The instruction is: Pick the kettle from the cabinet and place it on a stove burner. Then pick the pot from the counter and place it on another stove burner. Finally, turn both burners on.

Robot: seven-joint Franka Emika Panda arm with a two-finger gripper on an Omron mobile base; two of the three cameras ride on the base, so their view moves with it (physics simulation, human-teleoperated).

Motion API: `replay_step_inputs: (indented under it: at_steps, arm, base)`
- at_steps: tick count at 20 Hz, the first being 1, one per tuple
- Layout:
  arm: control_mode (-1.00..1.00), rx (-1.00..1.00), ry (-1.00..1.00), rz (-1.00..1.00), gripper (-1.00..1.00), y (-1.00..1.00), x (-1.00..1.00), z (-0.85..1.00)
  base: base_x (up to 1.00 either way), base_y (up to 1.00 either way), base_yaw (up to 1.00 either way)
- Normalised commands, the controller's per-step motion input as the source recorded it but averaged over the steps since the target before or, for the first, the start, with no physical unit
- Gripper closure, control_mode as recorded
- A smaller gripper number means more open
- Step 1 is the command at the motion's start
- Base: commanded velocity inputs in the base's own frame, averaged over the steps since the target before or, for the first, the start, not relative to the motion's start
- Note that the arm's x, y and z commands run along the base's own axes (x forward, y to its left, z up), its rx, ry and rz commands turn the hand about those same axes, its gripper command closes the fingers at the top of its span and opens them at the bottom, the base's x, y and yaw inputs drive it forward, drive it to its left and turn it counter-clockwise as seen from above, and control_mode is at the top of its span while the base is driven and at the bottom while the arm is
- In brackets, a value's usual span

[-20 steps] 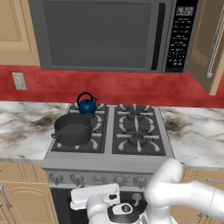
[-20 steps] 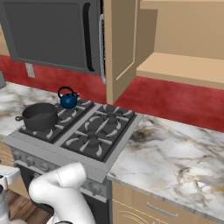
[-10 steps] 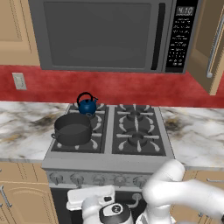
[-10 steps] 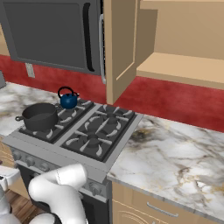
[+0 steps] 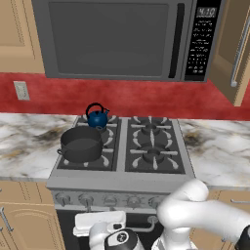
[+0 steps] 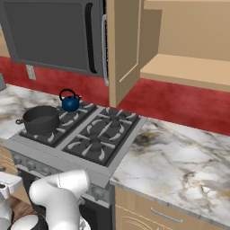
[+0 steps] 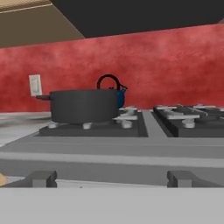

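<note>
The kettle (image 5: 97, 117) was found standing upright on the rear left burner (image 5: 104, 124) of the steel range (image 5: 122, 183), its black arched handle raised and its short spout turned toward the right. The pot (image 5: 81, 144) was seated on the front left burner (image 5: 87, 157), just in front of the kettle and near it; whether the two touched could not be determined. In the hand view the pot (image 7: 83, 106) was seen in front of the kettle (image 7: 120, 97), most of the blue body being hidden behind the dark wall. The two right-hand burners (image 5: 152, 142) were bare under their black grates. No flame was observed at any burner.

The range was set between two stretches of marble countertop (image 5: 27, 144), with a scorched-looking dark patch near the range edge on each side. A row of front knobs (image 5: 86, 199) was noted along the front edge of the range.

The wall cabinet (image 6: 188, 67) was recorded with its door (image 6: 122, 49) swung open and its inner shelf visible. A microwave (image 5: 124, 39) was mounted above the range, and a wall outlet (image 5: 21, 90) on the red backsplash.

The arm (image 5: 195, 215) was held low, in front of the range front. The pincer's fingers were shown at the bottom of the hand view; by the recording it stood wide, with nothing seen held.
</note>
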Motion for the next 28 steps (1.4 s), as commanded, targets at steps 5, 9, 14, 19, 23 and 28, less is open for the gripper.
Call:
replay_step_inputs:
  at_steps: [5,9,14,19,23,28]
  arm:
    - [-1.0,0.0,-0.02,-0.01,-1.0,0.05,0.22,-0.17]
    - [-1.0,0.0,-0.02,0.0,-1.0,0.05,0.26,-0.18]
    - [-1.0,0.0,-0.01,0.0,-1.0,0.13,0.21,-0.25]
    - [-1.0,0.0,0.0,0.0,-1.0,0.15,0.14,-0.32]
    - [-1.0,0.0,0.0,0.0,-1.0,0.15,0.13,-0.33]
    - [-1.0,0.0,0.0,0.0,-1.0,0.11,0.14,-0.19]
  base:
    - [0.0,0.0,0.0]
    - [0.0,0.0,0.0]
    - [0.0,0.0,0.0]
    - [0.0,0.0,0.0]
    - [0.0,0.0,0.0]
    - [0.0,0.0,0.0]
